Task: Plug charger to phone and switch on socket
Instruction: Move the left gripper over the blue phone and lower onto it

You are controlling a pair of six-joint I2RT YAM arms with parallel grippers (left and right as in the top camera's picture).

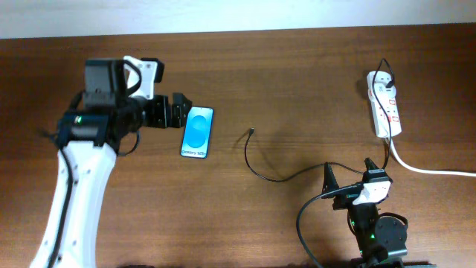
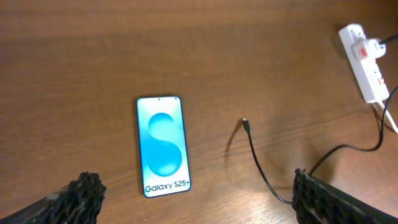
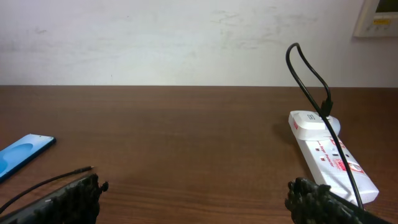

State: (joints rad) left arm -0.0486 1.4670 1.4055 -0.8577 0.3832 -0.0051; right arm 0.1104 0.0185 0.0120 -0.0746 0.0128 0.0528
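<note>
The phone (image 1: 197, 132) lies flat on the wooden table, blue screen up; it also shows in the left wrist view (image 2: 162, 145) and at the left edge of the right wrist view (image 3: 22, 154). My left gripper (image 1: 177, 112) is open and empty, just left of the phone's top end. The charger cable (image 1: 268, 173) curves across the table, its plug tip (image 1: 253, 132) (image 2: 244, 121) lying free to the right of the phone. The socket (image 1: 385, 104) lies at the far right (image 3: 329, 154). My right gripper (image 1: 349, 179) is open and empty near the front edge.
The socket's thick white cord (image 1: 428, 168) runs off to the right edge. A white charger adapter (image 2: 372, 46) sits plugged in the strip. A white wall (image 3: 186, 37) rises behind the table's far edge.
</note>
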